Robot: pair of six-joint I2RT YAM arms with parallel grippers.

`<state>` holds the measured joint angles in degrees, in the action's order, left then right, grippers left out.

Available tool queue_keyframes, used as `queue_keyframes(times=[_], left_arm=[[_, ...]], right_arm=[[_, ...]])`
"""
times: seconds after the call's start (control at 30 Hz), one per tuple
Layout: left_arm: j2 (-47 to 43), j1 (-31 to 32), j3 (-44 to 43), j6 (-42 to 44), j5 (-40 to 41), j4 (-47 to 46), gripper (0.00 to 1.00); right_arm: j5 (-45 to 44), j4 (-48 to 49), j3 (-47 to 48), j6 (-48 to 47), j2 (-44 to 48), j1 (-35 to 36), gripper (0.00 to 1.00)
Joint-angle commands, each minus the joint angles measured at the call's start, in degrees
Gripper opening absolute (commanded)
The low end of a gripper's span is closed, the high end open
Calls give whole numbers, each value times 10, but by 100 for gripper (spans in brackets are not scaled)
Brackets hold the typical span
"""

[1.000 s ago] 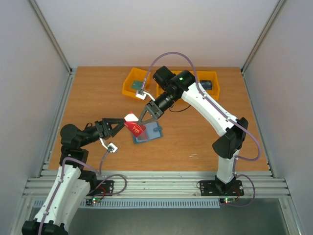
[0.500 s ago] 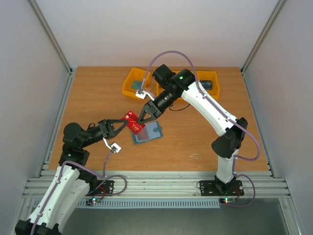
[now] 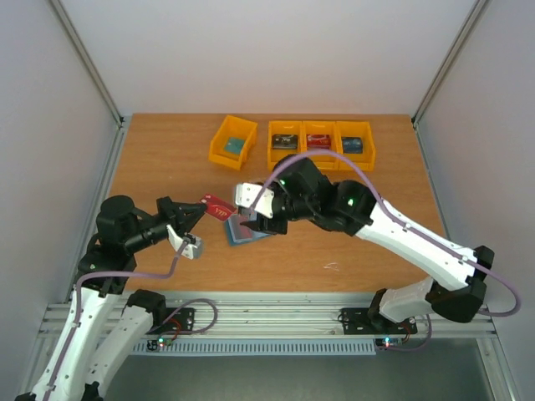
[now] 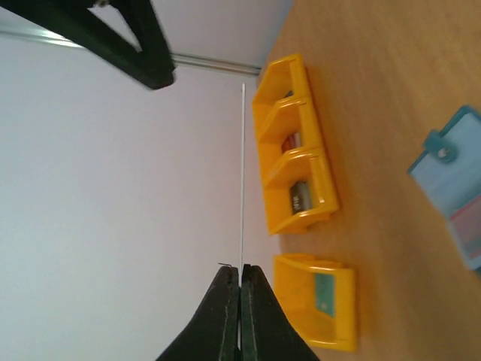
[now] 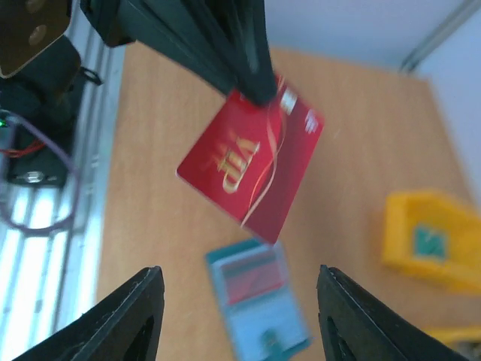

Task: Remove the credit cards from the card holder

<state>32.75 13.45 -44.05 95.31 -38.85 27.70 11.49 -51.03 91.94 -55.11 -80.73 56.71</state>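
A red credit card (image 3: 218, 206) marked VIP hangs above the table with my left gripper (image 3: 194, 211) shut on its left end. In the left wrist view the card (image 4: 242, 173) shows edge-on as a thin line between the closed fingers (image 4: 225, 316). The slate-blue card holder (image 3: 248, 233) lies open on the table under my right gripper (image 3: 253, 223). The right wrist view shows the red card (image 5: 252, 169) just ahead of my open right gripper (image 5: 239, 272), apart from both fingers. Below it, the holder (image 5: 259, 304) keeps another reddish card in its pocket.
A single yellow bin (image 3: 232, 143) with a teal card stands at the back. A triple yellow bin (image 3: 321, 144) with cards inside stands to its right. The table's wooden surface (image 3: 351, 251) stretches to the right of the holder.
My left gripper closed on the red card. My right gripper let go of the card and opened, turning in place.
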Motion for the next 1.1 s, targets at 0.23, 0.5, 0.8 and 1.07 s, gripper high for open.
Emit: queue_keyframes(times=[0.23, 0.5, 0.8, 1.07], left_arm=[[9, 5, -29, -143, 21, 52, 0], [10, 5, -29, -176, 15, 43, 0], [7, 6, -28, -183, 12, 38, 0], [7, 6, -29, -212, -7, 16, 0]], right_arm=[[-58, 344, -141, -294, 7, 88, 53], [-92, 356, -133, -312, -21, 88, 31], [-174, 322, -135, -322, -26, 80, 24], [-184, 319, -121, -275, -19, 75, 1]])
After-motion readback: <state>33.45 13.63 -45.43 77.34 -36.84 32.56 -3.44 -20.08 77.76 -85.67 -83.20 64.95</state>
